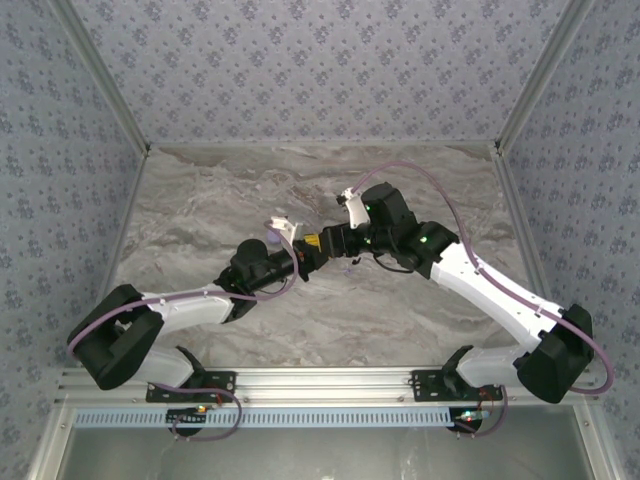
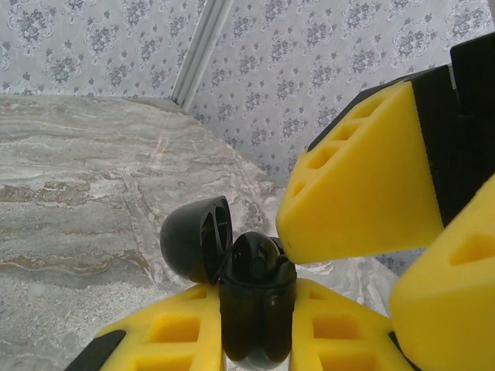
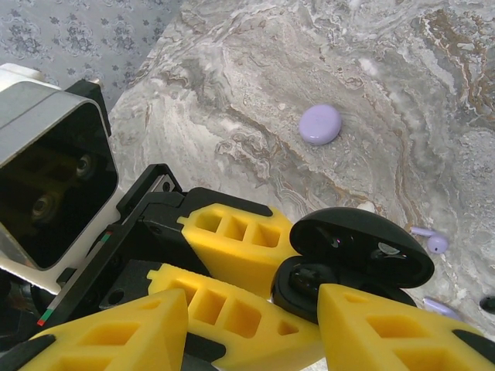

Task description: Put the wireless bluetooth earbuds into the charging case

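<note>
Currently the left gripper (image 2: 255, 340) is clamped tight on the black charging case (image 2: 255, 305). It holds the case up off the marble table (image 3: 232, 93), pinched by the sides, with the lid (image 2: 193, 239) hinged open. The glossy dark dome in the case mouth may be a seated bud, can't tell. Just beside it, the right gripper (image 2: 344, 267) has its fingers parted, the upper tip nearly touching the case rim, and nothing shows between them. Further left on the table lies a lilac round disc (image 3: 320, 124), well apart from the case. Two lilac earbuds (image 3: 430, 241) lie loose past the case. A dark speck (image 3: 487, 304) at the frame edge could be a black earbud, too cropped to say. Risks: the right fingertip is close enough to bump the lid shut or lever the case out of the side pinch. The smooth, rounded shell could twist or slip if pushed off-centre. Buds are tiny and could pop out of a pinch. Lilac buds probably don't belong in the black case, so there is a mismatch risk.
</note>
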Action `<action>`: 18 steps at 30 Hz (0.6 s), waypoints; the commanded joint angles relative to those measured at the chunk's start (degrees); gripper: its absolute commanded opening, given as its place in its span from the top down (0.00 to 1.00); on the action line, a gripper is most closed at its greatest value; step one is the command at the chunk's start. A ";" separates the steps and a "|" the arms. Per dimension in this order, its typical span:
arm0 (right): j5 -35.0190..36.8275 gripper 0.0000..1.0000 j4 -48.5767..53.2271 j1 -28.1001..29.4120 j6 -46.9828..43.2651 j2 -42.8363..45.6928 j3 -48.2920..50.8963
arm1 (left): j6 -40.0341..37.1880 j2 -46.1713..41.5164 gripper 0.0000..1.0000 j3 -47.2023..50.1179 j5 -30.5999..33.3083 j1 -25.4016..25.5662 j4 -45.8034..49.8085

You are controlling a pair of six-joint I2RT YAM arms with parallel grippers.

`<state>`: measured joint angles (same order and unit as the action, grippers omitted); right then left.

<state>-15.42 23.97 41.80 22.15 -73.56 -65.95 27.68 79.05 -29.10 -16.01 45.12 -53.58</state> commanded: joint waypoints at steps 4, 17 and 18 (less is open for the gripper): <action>8.19 0.49 1.35 0.51 1.28 3.32 -1.49 | -3.60 -4.24 0.87 -0.91 2.72 0.23 4.51; 14.39 0.51 7.18 -8.94 8.16 6.23 5.76 | -11.89 -17.89 0.87 -0.57 6.51 0.27 23.42; 13.43 0.53 7.49 -9.66 7.64 5.56 6.04 | -12.18 -18.69 0.87 -0.77 6.54 0.31 24.54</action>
<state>0.01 28.69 34.04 28.75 -66.83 -61.28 18.48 62.83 -29.04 -10.63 45.12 -34.41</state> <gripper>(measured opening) 0.482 0.179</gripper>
